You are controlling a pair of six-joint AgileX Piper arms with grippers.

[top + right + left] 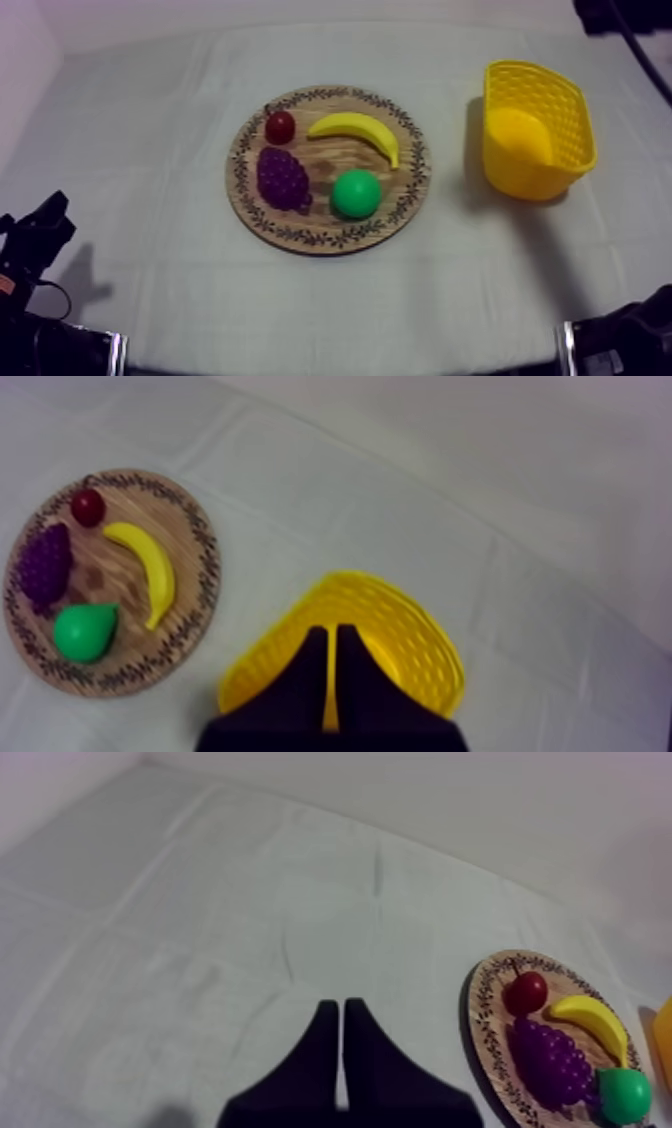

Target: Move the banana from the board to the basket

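Claws come first. The left claw (338,1008) is clenched on nothing. Its two black fingers lie together in a thin wedge over bare cloth. The right claw (328,632) is clenched on nothing too, and it hangs high up, beyond the far rim of the basket (410,626).

From the left claw, the board (487,1027) is off to one side, with a lot of bare cloth between them. From the right claw, the board is off to the left of the basket, with a strip of bare cloth between the two.

The basket (520,175) is yellow and stands on the right side of the worktop (150,130). Inside it I can see its own yellow wall and floor.

The round board (335,160) sits in the middle of the worktop and holds four toy fruits. The banana (360,128) lies on the far part of the board, on the side nearest the basket, close to the patterned rim. The small red fruit (280,127) is just beside the banana's left tip. The grapes (282,178) lie in front of the red fruit. The pear (356,193) is green and sits in front of the banana, near it, with a little wood showing between them.

There is open cloth all around the board, and a wide bare strip in front of it. The left arm (35,240) sits low at the near left corner and the right arm's hand is up high at the far right corner, both well apart from the board.
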